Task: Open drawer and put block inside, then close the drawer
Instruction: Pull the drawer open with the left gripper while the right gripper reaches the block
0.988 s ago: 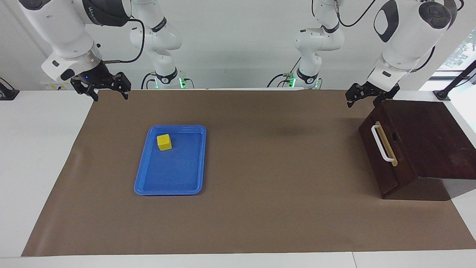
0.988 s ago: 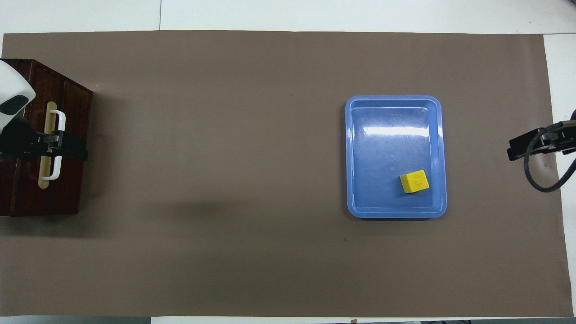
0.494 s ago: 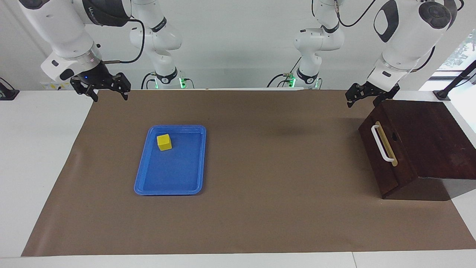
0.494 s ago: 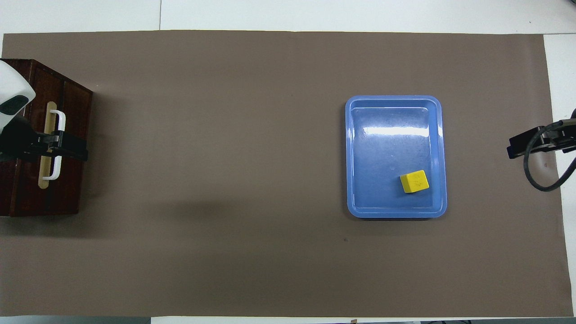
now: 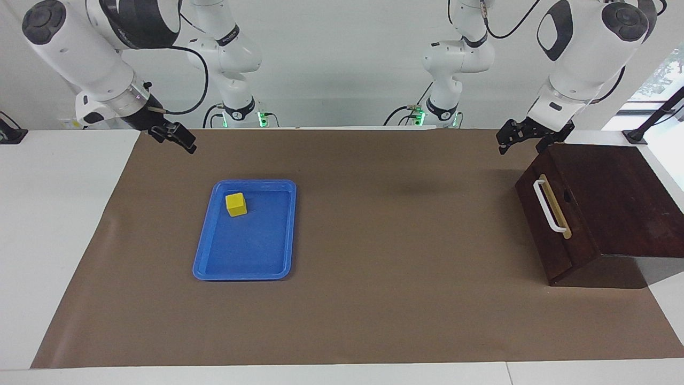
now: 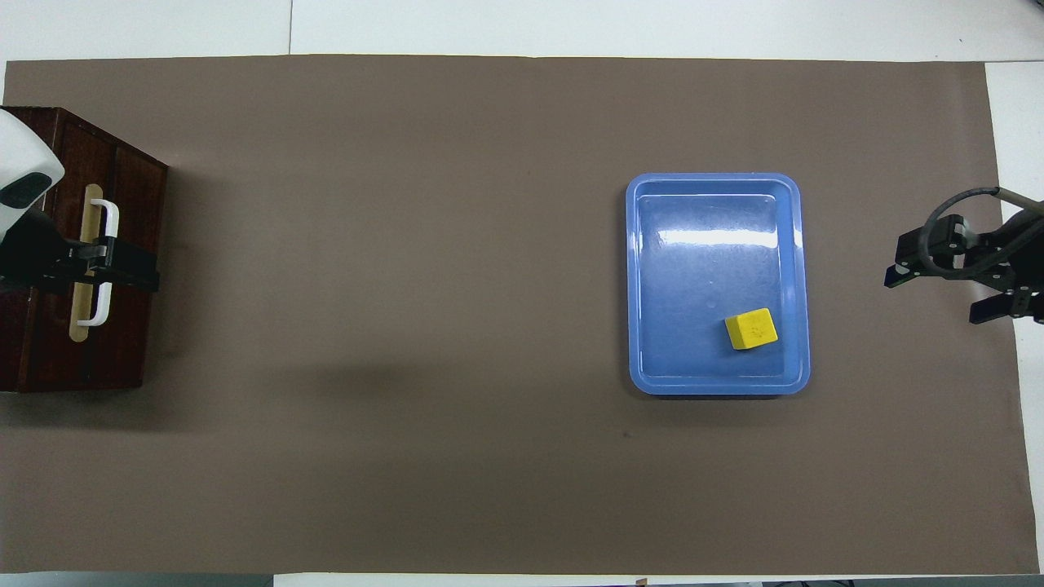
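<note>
Yellow block (image 5: 235,204), one, in one blue tray (image 5: 206,251); one drawer (image 5: 553,214) shut; both hands' grip unreadable.

The right pincer (image 5: 176,138) has turned and swung toward the tray (image 5: 203,256).

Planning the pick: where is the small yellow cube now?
The small yellow cube sits in the blue rectangular tray, in its corner nearest the robots, toward the right arm's end.

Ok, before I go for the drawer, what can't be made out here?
- Inside of the drawer: it is shut, so hidden in both views.
- Middle of the handle: overhead view, covered by the raised left end effector.
- Box, its part toward the left arm's end of the table: cut by both views' edges.
- Right end effector: overhead view's edge cuts its wrist.
</note>
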### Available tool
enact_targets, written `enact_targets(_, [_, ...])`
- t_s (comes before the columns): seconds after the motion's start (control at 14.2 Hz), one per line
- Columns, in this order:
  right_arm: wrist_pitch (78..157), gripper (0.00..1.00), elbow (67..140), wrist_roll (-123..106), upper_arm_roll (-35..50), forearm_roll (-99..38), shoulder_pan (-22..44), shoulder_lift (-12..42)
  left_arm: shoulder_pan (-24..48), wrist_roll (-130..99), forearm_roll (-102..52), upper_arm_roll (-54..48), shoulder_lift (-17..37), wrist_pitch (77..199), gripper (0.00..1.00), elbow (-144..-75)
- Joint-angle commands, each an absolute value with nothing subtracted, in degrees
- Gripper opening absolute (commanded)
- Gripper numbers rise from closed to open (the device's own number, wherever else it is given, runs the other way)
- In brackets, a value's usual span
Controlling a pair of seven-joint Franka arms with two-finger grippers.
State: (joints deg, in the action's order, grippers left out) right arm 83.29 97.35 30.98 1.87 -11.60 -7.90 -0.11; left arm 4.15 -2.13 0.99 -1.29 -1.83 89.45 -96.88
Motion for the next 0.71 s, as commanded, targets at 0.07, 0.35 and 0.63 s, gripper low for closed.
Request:
enact_targets(0.07, [88.92,1.00,105.62,47.43,2.02,-23.87,-12.47,1.40,4.22,-2.29,1.93,-1.14,-3.16,89.74,1.00,-97.91])
enact_targets(0.35, [94.64,1.00,111.61,49.92,2.02,-33.55,-15.73,5.27,4.22,-2.29,1.93,-1.14,-3.16,88.95,1.00,-98.00])
enact_targets(0.63, [97.30,1.00,113.39,51.15,2.02,-39.37,-16.61,11.75,4.22,-2.29,1.93,-1.06,-3.16,89.65,1.00,-97.91])
